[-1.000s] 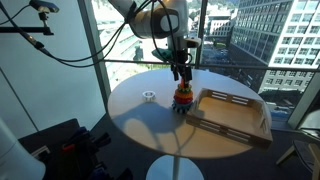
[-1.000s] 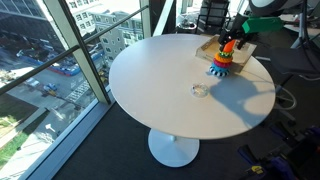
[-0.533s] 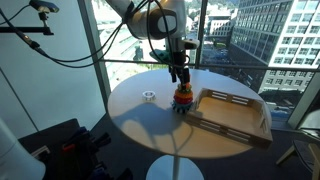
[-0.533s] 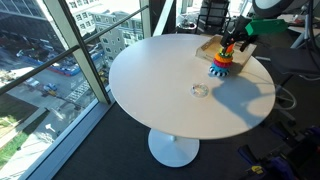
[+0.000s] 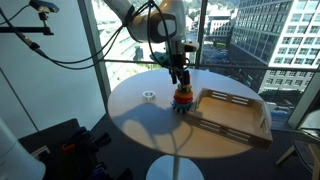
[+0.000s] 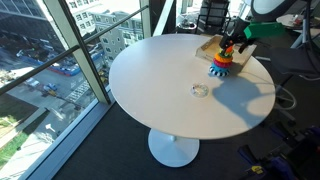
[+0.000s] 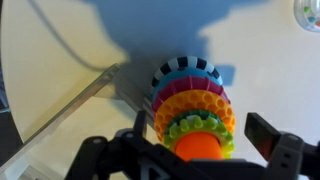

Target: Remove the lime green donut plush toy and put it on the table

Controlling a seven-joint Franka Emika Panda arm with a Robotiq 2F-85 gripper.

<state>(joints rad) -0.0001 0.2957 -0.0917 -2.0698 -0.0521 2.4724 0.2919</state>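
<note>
The tool [image 7: 200, 138] is spread wide and holds nothing. In the wrist view its two dark fingers [image 7: 263, 134] stand on either side of the top of the stacking toy [image 7: 190, 95], and neither is visibly pressed against it. The lime green donut plush toy [image 7: 203, 127] sits on that stack as the uppermost ring, just under the orange knob [image 7: 200, 152]. Below it come an orange ring, a pink-red ring, a teal ring and a black-and-white striped ring at the base.

In an exterior view the tool [image 5: 180, 78] hangs straight over the stacking toy [image 5: 183, 98], pointing down, with its tips at about the level of the stack's top. The colours there are too small to pick out the green ring. The stack stands upright on the round white desk [image 5: 135, 125], towards the far side. A small white ring [image 5: 149, 96] lies flat on the desk to the left of the stack, well apart from it. A wooden tray [image 5: 235, 112] with raised sides lies just right of the stack. In the wrist view, one of the tray's edges [image 7: 70, 105] runs close beside the stack's base.
</note>
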